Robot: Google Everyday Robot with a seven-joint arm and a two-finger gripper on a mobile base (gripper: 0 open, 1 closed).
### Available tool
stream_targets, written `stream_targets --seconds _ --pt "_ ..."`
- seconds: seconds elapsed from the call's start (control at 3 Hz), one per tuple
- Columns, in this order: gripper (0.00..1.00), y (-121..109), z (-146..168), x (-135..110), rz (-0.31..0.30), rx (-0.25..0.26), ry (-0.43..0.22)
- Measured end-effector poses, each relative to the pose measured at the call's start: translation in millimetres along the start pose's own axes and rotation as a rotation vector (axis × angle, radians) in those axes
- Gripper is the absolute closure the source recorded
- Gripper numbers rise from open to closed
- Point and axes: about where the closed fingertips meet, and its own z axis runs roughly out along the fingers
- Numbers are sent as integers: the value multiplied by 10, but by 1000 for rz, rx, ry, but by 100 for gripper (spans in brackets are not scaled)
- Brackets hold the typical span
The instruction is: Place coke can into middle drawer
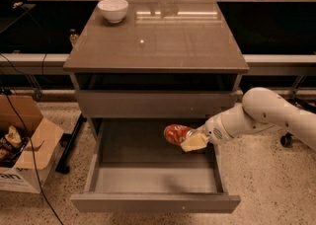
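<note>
The coke can, red with silver ends, lies on its side in my gripper, which is shut on it. I hold it above the right rear part of the middle drawer, which is pulled out wide, its grey tray showing. My white arm reaches in from the right, over the drawer's right wall. The closed drawer front above it sits just behind the can.
A white bowl stands at the back left of the cabinet top. An open cardboard box with cables sits on the floor at left. A chair wheel is at right.
</note>
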Motion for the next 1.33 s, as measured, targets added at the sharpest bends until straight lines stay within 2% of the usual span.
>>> stream_targets --seconds 0.67,1.0,1.33 --pt "100 -260 695 540 114 6 48" --pt "100 -388 1026 842 204 -5 44" --pt "73 -571 1349 1198 317 0 46"
